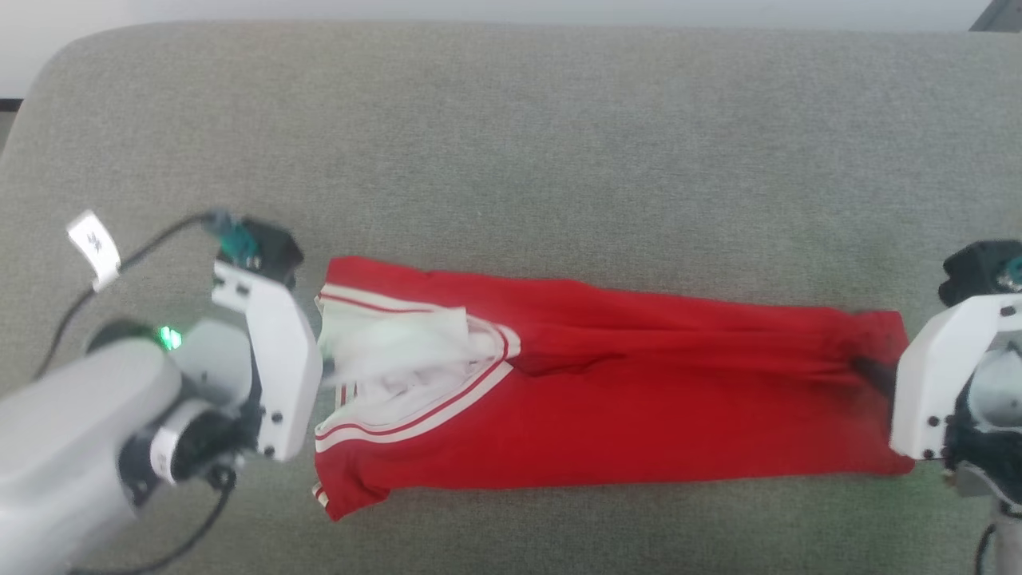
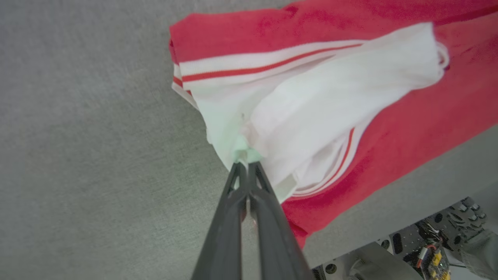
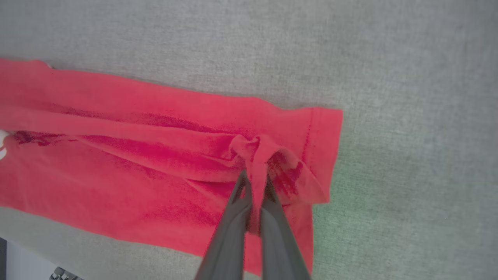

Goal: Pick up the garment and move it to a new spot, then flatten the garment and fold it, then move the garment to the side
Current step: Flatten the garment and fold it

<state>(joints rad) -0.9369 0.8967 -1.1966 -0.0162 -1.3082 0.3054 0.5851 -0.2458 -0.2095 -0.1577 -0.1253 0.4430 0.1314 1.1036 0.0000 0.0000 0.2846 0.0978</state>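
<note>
My left end effector [image 1: 321, 369] is shut tight on the shirt [image 1: 639, 407]. In the left wrist view the two dark fingers [image 2: 268, 217] lie pressed together, and their tips pinch a bunched fold of white sleeve [image 2: 330, 97] just below the red-and-white striped trim [image 2: 253, 70].

My right end effector [image 1: 877, 375] is also clamped on the shirt, at the other end. In the right wrist view its tips [image 3: 255, 179] have a small peak of red cloth squeezed between them, just inside the stitched hem [image 3: 323, 128], and creases run from that pinch back along the body of the shirt [image 3: 116, 155].

The shirt lies lengthwise across the grey fabric-covered counter [image 1: 559, 120], in the near half of it, stretched between my two arms. Its collar and sleeve end is on my left and its hem end on my right. It looks folded into a long, narrow band. The red body is mostly flat, with one long ridge down the middle. The white sleeve [image 1: 391, 335] is crumpled on top near the collar, and the striped trim [image 1: 423, 411] curves around it.

A dark cable [image 1: 120, 263] with a white tag [image 1: 94, 247] loops over the counter beside my left wrist, where a small green light [image 1: 169, 338] glows.
</note>
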